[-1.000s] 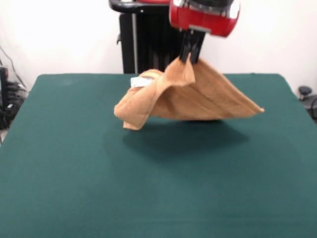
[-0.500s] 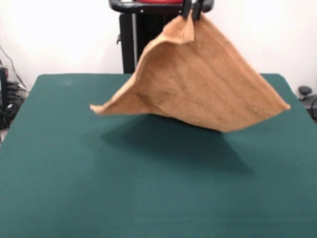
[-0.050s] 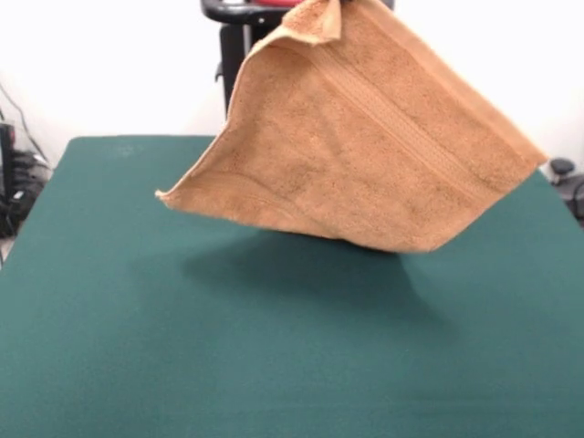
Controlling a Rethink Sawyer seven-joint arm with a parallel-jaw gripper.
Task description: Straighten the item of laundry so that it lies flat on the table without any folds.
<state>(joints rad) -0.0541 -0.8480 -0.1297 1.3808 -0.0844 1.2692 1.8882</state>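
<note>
The item of laundry (image 3: 365,146), an orange-tan terry towel with a woven band running across it, hangs spread out in the air from one corner at the picture's top edge. Only a dark sliver of my gripper (image 3: 345,3) shows there, shut on that corner. The towel's left corner (image 3: 166,195) and right corner (image 3: 538,153) stick out sideways. Its lowest edge floats just above the dark green table (image 3: 137,347), where it casts a shadow. A small flap is folded over at the held corner.
The black pedestal (image 3: 233,55) stands behind the table's far edge, partly hidden by the towel. Cables and dark gear (image 3: 14,182) sit off the left side, and a small black object (image 3: 561,169) off the right.
The gripper has risen out of the top of the picture with the towel. The towel has opened from a hanging bunch into a wide hanging sheet.
</note>
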